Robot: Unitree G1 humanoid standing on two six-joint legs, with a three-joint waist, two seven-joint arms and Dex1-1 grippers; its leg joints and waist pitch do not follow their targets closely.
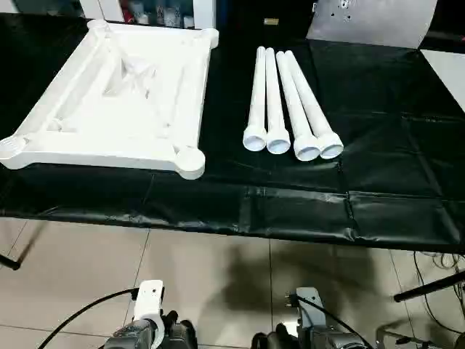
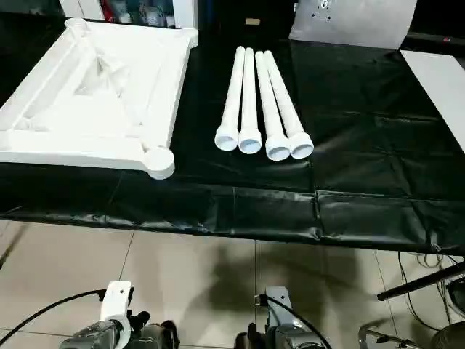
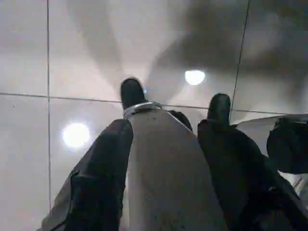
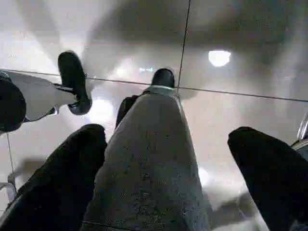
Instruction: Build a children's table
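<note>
The white table top [image 1: 109, 94] lies upside down on the black counter [image 1: 378, 160], on the robot's left side. Its ribs face up, and a round socket [image 1: 190, 158] sits at each corner. The four white legs [image 1: 287, 102] lie side by side just to the right of the top, close together, with their wide open ends facing the robot.

Both arms hang low over the tiled floor [image 1: 203, 283], in front of the counter and well away from the parts. The left gripper [image 3: 175, 103] has its jaws about half open and holds nothing. The right gripper [image 4: 168, 139] has its jaws wide open and holds nothing too.

The legs look like hollow plastic tubes, so they are probably light and stiff. They look smooth and round, so they may roll or slip. A good place to hold one is likely around the middle, squeezing across the tube. The top is big and flat, so it is best left lying still while each leg goes into a socket.
</note>
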